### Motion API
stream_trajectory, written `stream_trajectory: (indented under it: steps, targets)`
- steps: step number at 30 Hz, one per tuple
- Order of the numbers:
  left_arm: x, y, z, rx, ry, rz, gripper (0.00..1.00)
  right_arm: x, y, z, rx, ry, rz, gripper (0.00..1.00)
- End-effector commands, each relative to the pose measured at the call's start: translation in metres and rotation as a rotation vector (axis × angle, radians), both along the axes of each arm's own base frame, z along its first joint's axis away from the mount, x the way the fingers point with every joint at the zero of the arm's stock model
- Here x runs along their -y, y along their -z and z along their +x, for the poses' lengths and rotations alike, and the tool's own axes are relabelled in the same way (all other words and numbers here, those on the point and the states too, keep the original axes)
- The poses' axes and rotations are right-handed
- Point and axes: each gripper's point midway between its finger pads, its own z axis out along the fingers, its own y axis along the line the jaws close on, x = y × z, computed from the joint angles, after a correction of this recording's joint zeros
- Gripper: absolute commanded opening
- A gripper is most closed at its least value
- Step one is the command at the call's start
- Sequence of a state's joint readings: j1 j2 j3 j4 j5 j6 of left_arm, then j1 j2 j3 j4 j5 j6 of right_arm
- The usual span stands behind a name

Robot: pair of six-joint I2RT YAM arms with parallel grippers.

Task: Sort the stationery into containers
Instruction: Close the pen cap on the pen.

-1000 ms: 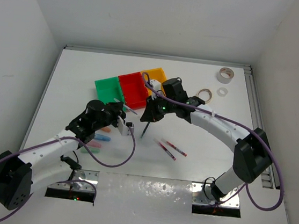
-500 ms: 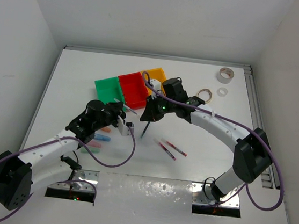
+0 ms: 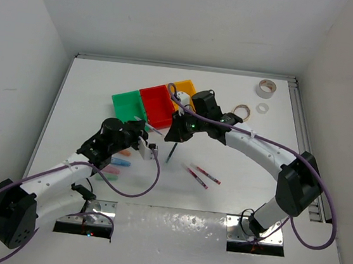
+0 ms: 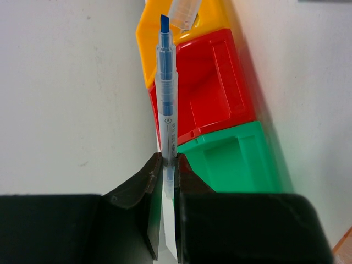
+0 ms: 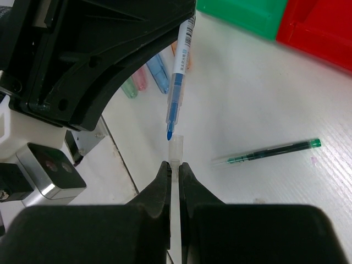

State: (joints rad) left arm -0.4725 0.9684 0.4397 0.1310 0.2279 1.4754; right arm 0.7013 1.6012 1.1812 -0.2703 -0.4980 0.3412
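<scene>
White table point(image 3: 105, 82) (white walls point(image 3: 177, 17) around it), metal plate point(image 3: 172, 224) at near edge.

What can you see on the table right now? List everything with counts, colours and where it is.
bins: three, green, red, orange, joined in a row, centre back
tape rolls: three, grey, white, tan, far right
red pens: two, lying centre front
green-ink pen: one, lying near the red pair
pastel sticks: four, orange, blue, pink, green, left of centre
blue pen: one, uncapped, held
cap: one, clear, held
left hand: shut on blue pen
right hand: shut on cap
</scene>
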Motion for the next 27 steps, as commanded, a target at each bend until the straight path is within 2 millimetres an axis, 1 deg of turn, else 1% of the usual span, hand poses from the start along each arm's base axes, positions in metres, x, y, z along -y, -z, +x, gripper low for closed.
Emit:
stream_trajectory:
  steps: [1, 7, 13, 17, 21, 27]
  targets:
    - [0.0092, -0.0209, 0.0002, 0.041, 0.025, -0.048, 0.0, -0.0049, -0.0358, 0.0057, 0.091, -0.01, 0.053, 0.0]
    - [0.0099, -0.022, 0.0002, 0.043, 0.028, -0.052, 0.0, -0.0058, -0.0374, 0.0042, 0.092, -0.016, 0.055, 0.0]
    - [0.01, -0.0224, -0.0006, 0.044, 0.03, -0.053, 0.0, -0.0022, -0.0388, 0.0023, 0.096, -0.013, 0.05, 0.0]
    - [0.0107, -0.0222, -0.0005, 0.044, 0.033, -0.051, 0.0, -0.0071, -0.0404, 0.0028, 0.099, -0.018, 0.057, 0.0]
    - [0.012, -0.0206, -0.0015, 0.04, 0.038, -0.051, 0.0, -0.0079, -0.0418, 0.0027, 0.103, -0.02, 0.061, 0.0]
    - [0.0169, -0.0272, -0.003, 0.058, 0.056, -0.056, 0.0, -0.0103, -0.0393, 0.004, 0.093, -0.017, 0.06, 0.0]
